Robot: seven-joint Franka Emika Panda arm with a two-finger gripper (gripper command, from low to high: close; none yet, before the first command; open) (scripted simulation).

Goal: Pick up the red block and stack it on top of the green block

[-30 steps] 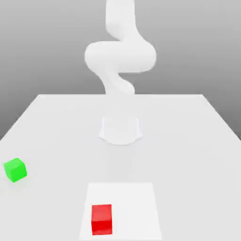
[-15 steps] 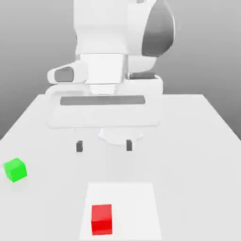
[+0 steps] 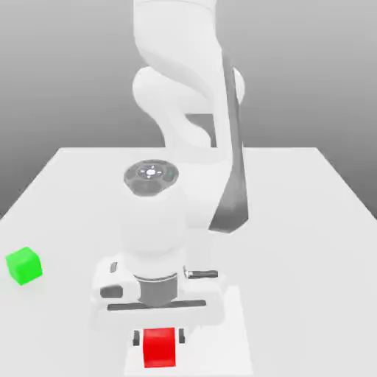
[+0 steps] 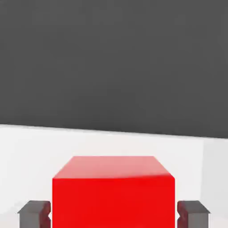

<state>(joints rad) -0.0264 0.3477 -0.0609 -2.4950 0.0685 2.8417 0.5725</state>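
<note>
Grasp step was in hand: my gripper [image 3: 157, 339] stood open around the red block [image 3: 159, 347] at the table's [image 3: 309, 221] near edge, so next I judged closing on it, a straight lift, then transfer left to the green block [image 3: 23, 266].

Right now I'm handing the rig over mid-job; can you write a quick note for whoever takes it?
Claw: lowered over the red block, fingers open at its two sides. In the exterior view the block looks to sit on the table, near the front edge.
Green block: alone on the table, toward the exterior view's left, well apart from the red one, nothing on top.
Done: approach to the red block.
Left: grasp it, lift it, carry it across to the green block, set it squarely on top, release and back away.
</note>
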